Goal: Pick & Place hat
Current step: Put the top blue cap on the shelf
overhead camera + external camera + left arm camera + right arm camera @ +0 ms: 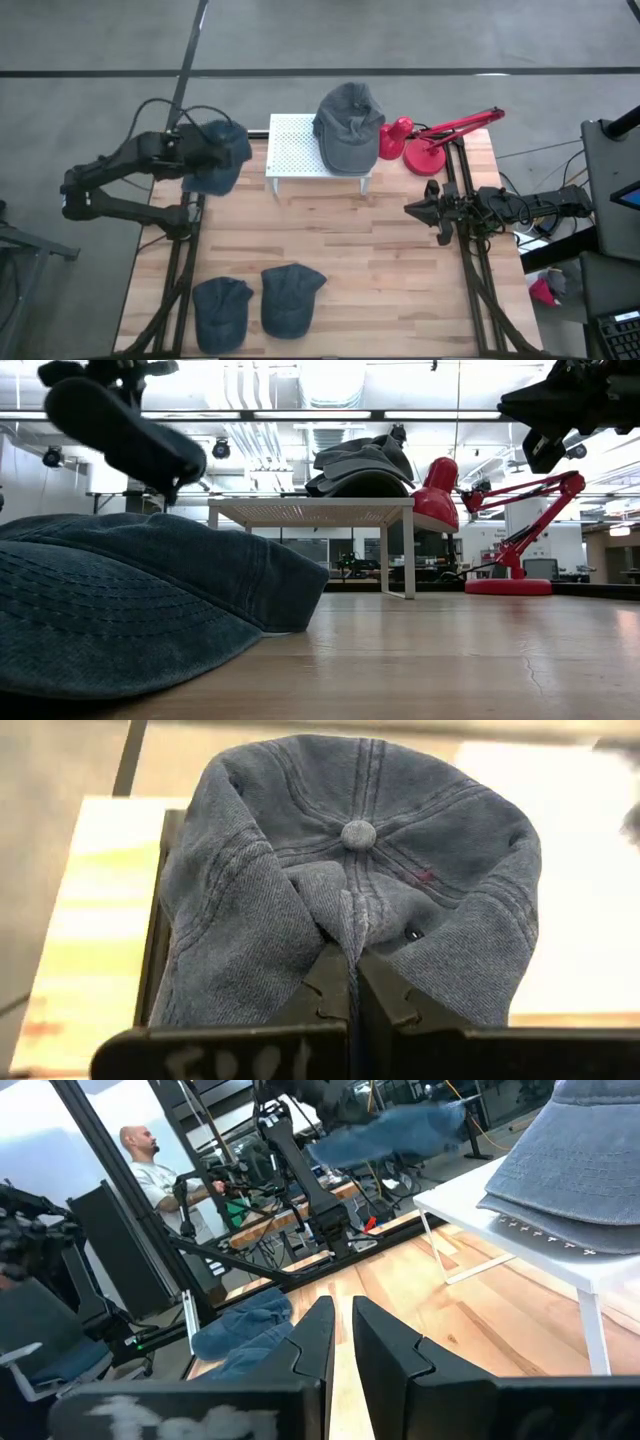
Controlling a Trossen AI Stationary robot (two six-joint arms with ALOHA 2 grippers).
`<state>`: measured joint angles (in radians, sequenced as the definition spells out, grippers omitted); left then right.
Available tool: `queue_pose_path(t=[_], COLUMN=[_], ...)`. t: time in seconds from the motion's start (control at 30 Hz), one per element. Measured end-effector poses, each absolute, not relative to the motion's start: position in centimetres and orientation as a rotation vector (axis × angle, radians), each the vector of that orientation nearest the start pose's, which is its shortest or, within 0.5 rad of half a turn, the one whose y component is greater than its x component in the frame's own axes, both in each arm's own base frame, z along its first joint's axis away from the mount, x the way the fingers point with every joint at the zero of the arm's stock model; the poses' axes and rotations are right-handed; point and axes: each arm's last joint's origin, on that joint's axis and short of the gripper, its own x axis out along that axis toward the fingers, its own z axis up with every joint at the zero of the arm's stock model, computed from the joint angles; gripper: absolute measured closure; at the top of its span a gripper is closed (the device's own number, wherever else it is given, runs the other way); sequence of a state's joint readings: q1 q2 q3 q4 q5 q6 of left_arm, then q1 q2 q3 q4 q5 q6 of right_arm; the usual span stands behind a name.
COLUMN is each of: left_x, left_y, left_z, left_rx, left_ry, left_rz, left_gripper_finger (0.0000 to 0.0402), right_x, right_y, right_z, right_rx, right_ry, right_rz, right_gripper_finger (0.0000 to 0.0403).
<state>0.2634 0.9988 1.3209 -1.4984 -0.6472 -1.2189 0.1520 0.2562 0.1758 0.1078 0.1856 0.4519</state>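
A blue denim hat hangs in the air over the table's far left corner, with my left gripper shut on it; the left wrist view shows its crown and top button. In the low view, hat and gripper are a dark shape at the top left. A stack of grey hats rests on a white perforated stand at the far middle. Two more blue hats lie at the near edge. My right gripper waits shut at the right, touching nothing. My left gripper pinches a raised fold of the crown's cloth, just below the top button, between its two fingers. The fingers come slanting down from the table's left side. The hat is lifted clear of the table, and its crown bulges out ahead of the fingertips.
A red desk lamp stands at the far right beside the stand. One near-edge hat fills the low view's foreground. Bare wood lies in the table's middle. A person stands beyond the table's left side.
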Motion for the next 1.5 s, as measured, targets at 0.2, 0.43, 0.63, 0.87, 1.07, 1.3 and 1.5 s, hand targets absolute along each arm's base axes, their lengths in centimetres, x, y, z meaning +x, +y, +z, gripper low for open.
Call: queue_pose_path(t=[0.2, 0.43, 0.63, 0.87, 1.07, 1.3, 1.5], left_x=[12.6, 17.0, 21.2, 25.4, 28.2, 30.3, 31.0], left_y=[5.4, 6.8, 8.2, 9.6, 10.4, 11.0, 11.0], left_z=[40.2, 40.6, 39.7, 37.3, 35.3, 33.6, 32.5], left_rx=[-0.714, -0.607, -0.502, -0.423, -0.4, -0.416, -0.48], left_ry=[0.353, 0.217, 0.131, 0.141, 0.149, 0.157, 0.186], left_rz=[1.319, 1.309, 1.4, 1.482, 1.544, 1.565, 1.54], left_gripper_finger=[0.0401, 0.0401, 0.0401, 0.0401, 0.0401, 0.0401, 0.0401], right_x=[10.9, 10.9, 10.9, 10.9, 10.9, 10.9, 10.9], right_y=[1.1, 1.0, 1.0, 1.0, 1.0, 1.0, 1.0], right_z=[21.3, 21.3, 21.3, 21.3, 21.3, 21.3, 21.3], right_rx=[0.457, 0.447, 0.447, 0.447, 0.451, 0.451, 0.462], right_ry=[-0.036, -0.044, -0.045, -0.045, -0.045, -0.045, -0.045], right_rz=[-0.034, -0.067, -0.072, -0.072, -0.071, -0.07, -0.067], right_gripper_finger=[0.0364, 0.0364, 0.0364, 0.0364, 0.0364, 0.0364, 0.0364])
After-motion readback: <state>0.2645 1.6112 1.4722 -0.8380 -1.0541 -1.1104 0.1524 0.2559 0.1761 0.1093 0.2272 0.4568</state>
